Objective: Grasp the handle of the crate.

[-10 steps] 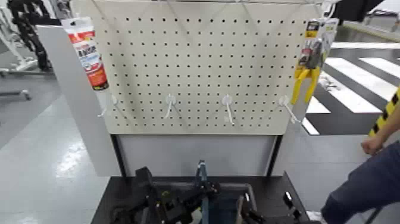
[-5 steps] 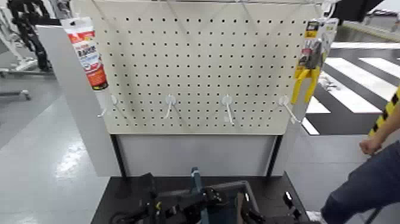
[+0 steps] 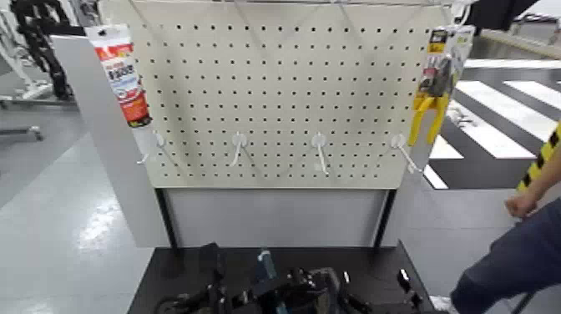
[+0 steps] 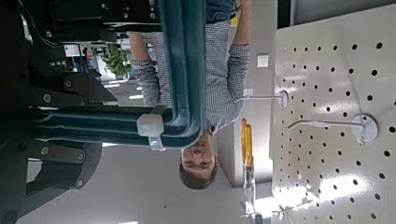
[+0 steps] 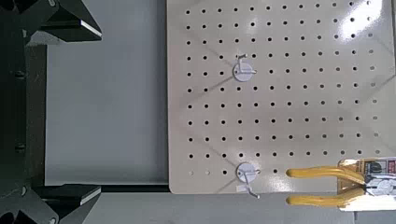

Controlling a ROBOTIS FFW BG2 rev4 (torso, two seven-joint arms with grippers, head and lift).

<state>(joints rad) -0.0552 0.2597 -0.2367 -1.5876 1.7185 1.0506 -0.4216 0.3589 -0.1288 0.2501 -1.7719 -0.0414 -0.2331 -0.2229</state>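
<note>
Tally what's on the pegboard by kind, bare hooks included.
Bare white hooks: 4
Sealant tube in red and white pack: 1
Yellow-handled pliers in pack: 1
Total: 6

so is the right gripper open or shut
Open: in the right wrist view the right gripper has its fingers far apart, with nothing between them but the pegboard beyond.

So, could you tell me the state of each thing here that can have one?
handle, standing up, slightly tilted
left claw, low beside the handle, grip unclear
right claw, open, empty
sealant tube, hanging
yellow pliers, hanging in their pack
middle hooks, empty
</note>
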